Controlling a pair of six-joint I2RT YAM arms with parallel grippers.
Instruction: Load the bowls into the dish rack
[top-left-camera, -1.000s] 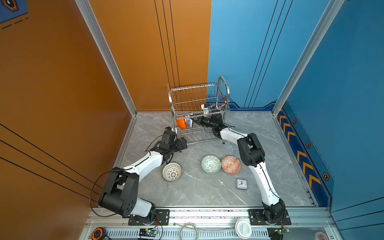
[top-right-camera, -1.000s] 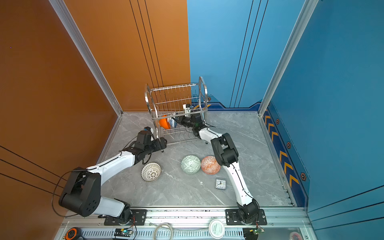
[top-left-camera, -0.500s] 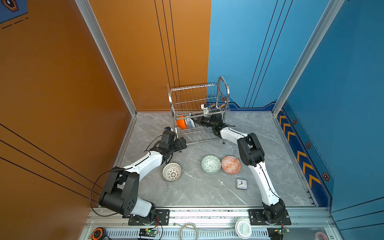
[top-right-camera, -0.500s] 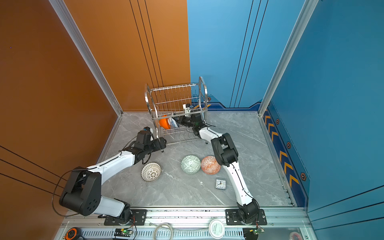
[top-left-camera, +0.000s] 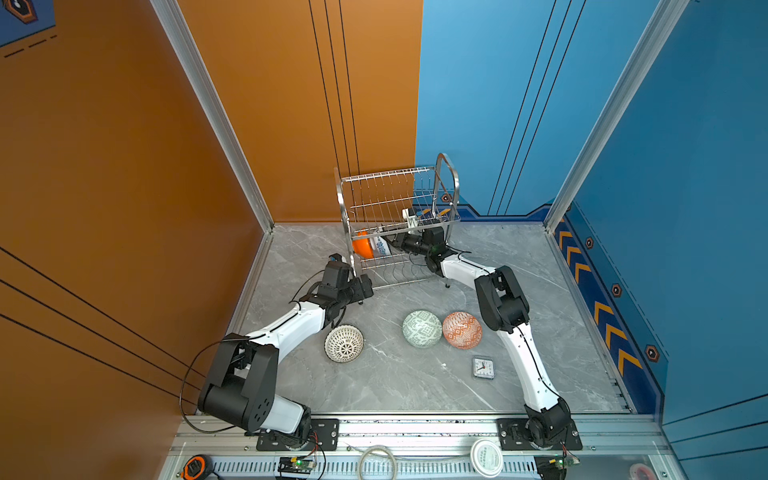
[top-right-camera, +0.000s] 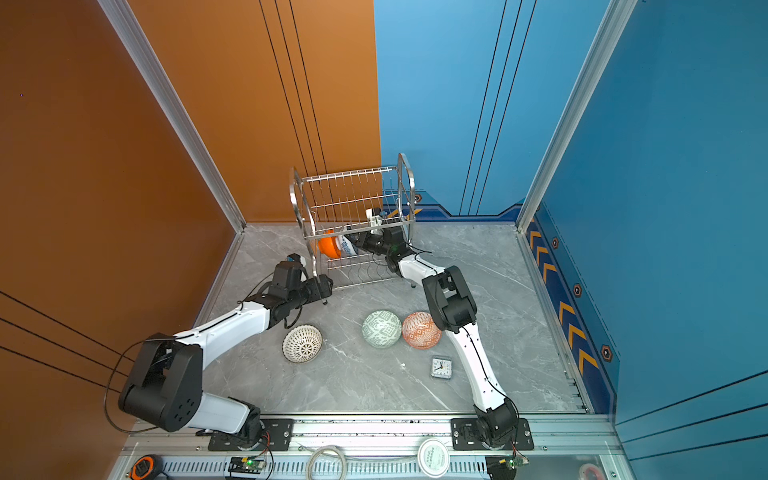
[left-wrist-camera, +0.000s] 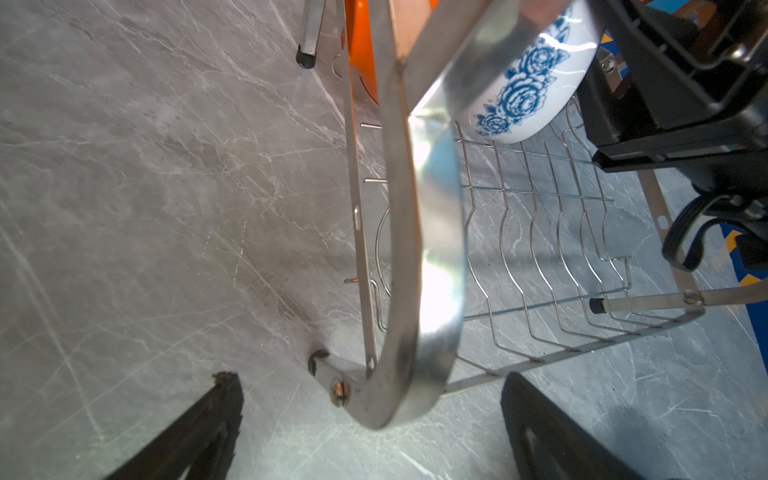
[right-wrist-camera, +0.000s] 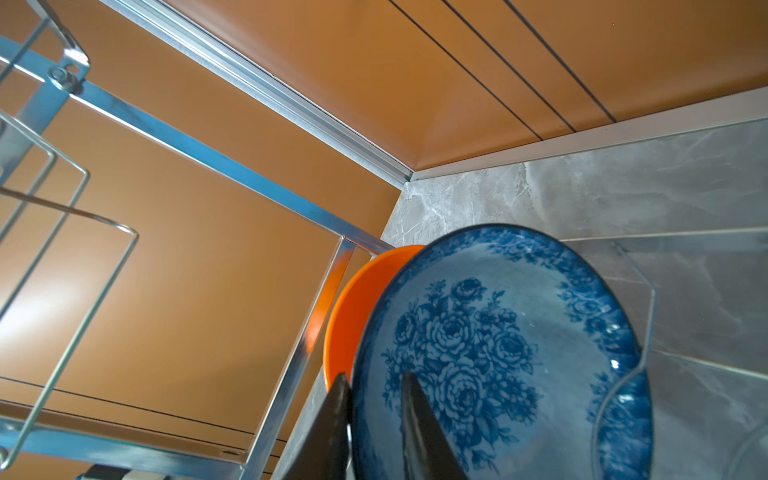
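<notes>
The dish rack (top-left-camera: 395, 183) stands at the back. On its lower shelf the orange bowl (top-left-camera: 360, 245) and the blue-flowered bowl (top-left-camera: 380, 246) stand on edge side by side. My right gripper (right-wrist-camera: 374, 378) reaches in from the right and straddles the blue bowl's (right-wrist-camera: 498, 353) rim, jaws slightly parted, the inner finger clear of the wall. My left gripper (left-wrist-camera: 374, 436) is wide open around the rack's front left foot (left-wrist-camera: 340, 386), touching nothing. The white-lattice bowl (top-left-camera: 343, 343), green bowl (top-left-camera: 422, 328) and orange-red bowl (top-left-camera: 462, 330) lie upside down on the table.
A small square clock (top-left-camera: 483, 368) lies in front of the orange-red bowl, by the right arm. A white round lid (top-left-camera: 486, 457) and a tape measure (top-left-camera: 193, 467) sit on the front rail. Orange and blue walls close in the table.
The right gripper's jaws have eased apart at the blue bowl's rim. Both arms and the bowls on the table have stayed where they were.
</notes>
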